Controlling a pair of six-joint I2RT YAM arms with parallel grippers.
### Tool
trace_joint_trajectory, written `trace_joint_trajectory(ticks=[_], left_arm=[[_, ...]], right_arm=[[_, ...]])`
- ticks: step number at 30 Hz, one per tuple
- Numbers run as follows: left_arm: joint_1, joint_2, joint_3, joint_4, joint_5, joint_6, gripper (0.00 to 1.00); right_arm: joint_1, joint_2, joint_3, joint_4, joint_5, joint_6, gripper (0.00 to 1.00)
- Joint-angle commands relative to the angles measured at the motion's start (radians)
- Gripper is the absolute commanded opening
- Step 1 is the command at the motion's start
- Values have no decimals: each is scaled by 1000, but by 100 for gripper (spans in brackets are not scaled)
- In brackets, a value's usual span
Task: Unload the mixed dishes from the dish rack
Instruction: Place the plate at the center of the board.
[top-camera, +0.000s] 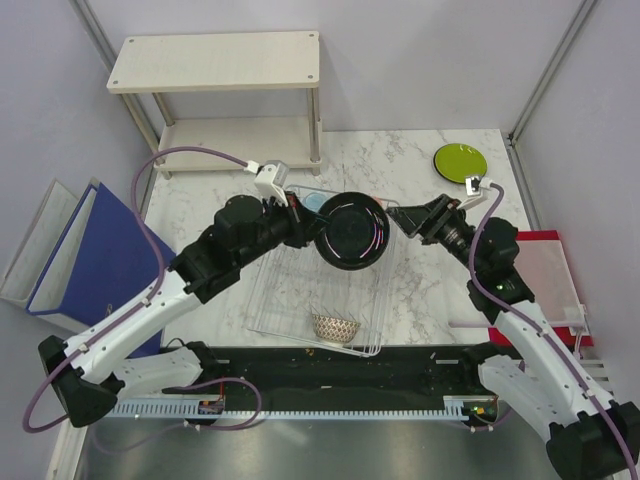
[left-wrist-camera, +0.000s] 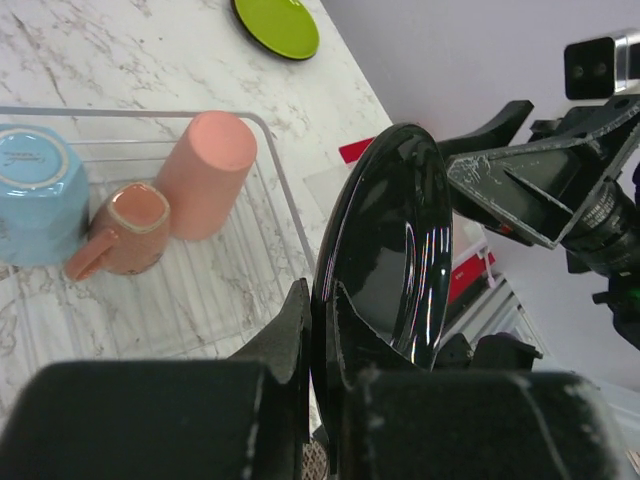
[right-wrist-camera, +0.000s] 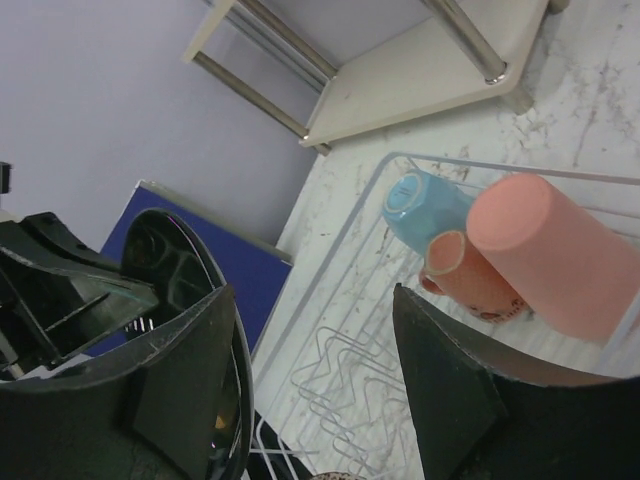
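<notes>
From above, I'm watching the left gripper (top-camera: 316, 228) clamping the left rim of the black plate (top-camera: 352, 230). It is holding the plate at a slant above the far half of the rack (top-camera: 300, 318). The right gripper (top-camera: 398, 218) is hanging just beside the plate's right rim with its jaws spread. The blue cup (top-camera: 313, 203) is peeking out behind the plate, inside the rack. The bowl (top-camera: 335, 326) is sitting at the rack's near end. The green plate (top-camera: 460, 160) is lying flat on the table (top-camera: 420, 290) at its far right corner, well away from the rack. The shelf (top-camera: 215, 62) is standing at the far left.

Through the left wrist camera, I'm seeing both fingers (left-wrist-camera: 290, 335) pinching the black plate (left-wrist-camera: 385, 260) at its lower rim, and the plate is showing nearly edge-on. The right gripper (left-wrist-camera: 520, 180) is pointing at it from the right. The blue cup (left-wrist-camera: 35, 205), a salmon mug (left-wrist-camera: 130, 228) and a tall salmon cup (left-wrist-camera: 205, 170) are lying close together in the rack (left-wrist-camera: 290, 200).

Through the right wrist camera, the right gripper (right-wrist-camera: 312, 300) is gaping wide and gripping nothing. The black plate (right-wrist-camera: 170, 250) is showing right by one finger (right-wrist-camera: 185, 370); I can't tell whether they are touching. The three cups are lying in the rack's (right-wrist-camera: 330, 370) far corner.
</notes>
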Motion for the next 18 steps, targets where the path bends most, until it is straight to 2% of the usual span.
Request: trace_joint_trajectory(ticks=[1, 8, 13, 16, 18], left_arm=[[20, 19, 10, 140, 136, -56, 2], [31, 54, 26, 154, 175, -61, 2], [35, 80, 38, 172, 198, -69, 2], [37, 88, 52, 180, 201, -70, 2], [37, 87, 58, 180, 198, -63, 2]], right_arm=[[0, 27, -17, 227, -145, 84, 72], [2, 50, -23, 312, -221, 107, 71], [13, 120, -18, 332, -345, 115, 69], [16, 113, -41, 289, -335, 92, 62], [16, 98, -54, 257, -326, 56, 54]])
